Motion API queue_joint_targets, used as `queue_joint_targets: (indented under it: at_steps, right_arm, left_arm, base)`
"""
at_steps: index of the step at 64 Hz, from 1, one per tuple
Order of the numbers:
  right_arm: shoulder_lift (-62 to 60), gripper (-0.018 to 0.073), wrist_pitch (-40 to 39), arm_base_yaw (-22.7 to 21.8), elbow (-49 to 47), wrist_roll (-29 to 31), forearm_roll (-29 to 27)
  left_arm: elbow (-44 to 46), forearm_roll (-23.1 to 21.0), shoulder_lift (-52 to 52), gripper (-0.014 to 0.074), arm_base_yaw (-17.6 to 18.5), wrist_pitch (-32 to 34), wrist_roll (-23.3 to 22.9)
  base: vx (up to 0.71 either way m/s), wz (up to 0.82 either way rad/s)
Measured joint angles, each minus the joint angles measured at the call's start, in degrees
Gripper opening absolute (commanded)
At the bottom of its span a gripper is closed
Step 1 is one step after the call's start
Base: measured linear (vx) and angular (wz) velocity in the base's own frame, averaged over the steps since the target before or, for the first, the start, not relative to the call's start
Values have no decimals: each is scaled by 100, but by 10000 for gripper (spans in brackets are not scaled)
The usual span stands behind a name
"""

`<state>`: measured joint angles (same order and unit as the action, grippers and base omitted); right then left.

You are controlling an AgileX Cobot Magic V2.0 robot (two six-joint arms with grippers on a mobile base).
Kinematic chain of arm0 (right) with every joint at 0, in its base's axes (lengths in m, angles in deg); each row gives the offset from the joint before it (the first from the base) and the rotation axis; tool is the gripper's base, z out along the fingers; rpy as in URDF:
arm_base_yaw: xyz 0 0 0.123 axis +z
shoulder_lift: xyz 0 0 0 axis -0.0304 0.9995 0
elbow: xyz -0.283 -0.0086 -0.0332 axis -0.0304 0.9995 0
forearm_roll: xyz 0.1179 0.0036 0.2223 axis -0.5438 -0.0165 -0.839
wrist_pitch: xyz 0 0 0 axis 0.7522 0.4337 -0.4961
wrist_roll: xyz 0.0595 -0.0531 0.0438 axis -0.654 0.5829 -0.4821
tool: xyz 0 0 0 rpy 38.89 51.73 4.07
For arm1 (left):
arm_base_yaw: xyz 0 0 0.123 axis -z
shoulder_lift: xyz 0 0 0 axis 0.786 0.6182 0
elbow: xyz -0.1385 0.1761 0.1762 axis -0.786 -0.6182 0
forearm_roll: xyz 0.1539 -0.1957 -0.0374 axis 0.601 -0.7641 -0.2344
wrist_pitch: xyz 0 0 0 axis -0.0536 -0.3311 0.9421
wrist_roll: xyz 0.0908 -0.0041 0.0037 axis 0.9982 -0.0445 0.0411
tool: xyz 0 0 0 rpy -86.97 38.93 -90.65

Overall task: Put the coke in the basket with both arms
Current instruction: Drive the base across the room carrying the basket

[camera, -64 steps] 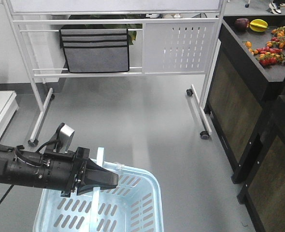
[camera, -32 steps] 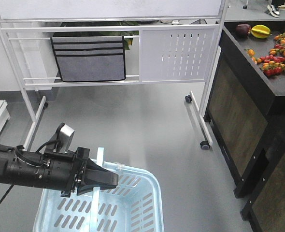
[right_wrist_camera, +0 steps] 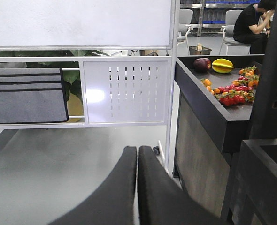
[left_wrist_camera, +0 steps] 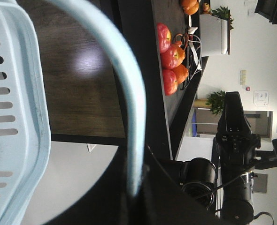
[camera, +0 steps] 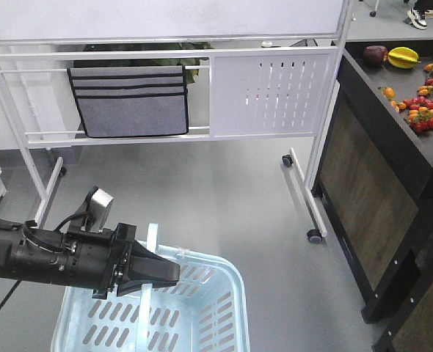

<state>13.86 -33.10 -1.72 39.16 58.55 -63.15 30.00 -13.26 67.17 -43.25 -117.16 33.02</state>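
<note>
My left gripper reaches in from the left and is shut on the thin handle of the light blue basket, which hangs at the bottom of the front view. In the left wrist view the curved handle runs down into the closed black jaws of the left gripper, with the slotted basket wall at left. My right gripper is shut with nothing between its fingers, pointing over grey floor. The coke is out of view.
A white wheeled whiteboard stand carries a grey pocket organiser across the back. A dark counter with small red and orange fruit stands at right. Grey floor lies between them. A seated person is far behind.
The stand has slid lower and the counter rightward in the front view, so the viewpoint has shifted. The left arm and the basket keep the same place in the view.
</note>
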Motion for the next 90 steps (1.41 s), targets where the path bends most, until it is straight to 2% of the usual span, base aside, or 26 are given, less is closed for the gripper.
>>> queue_joint_targets:
  at_steps: [65, 90]
  right_arm:
    - [0, -9, 0, 0, 0, 0, 0]
    - [0, -9, -6, 0, 0, 0, 0]
  left_arm:
    - [0, 0, 0, -6, 0, 0, 0]
    - [0, 0, 0, -6, 0, 0, 0]
  base:
    - [17, 7]
    - [16, 24]
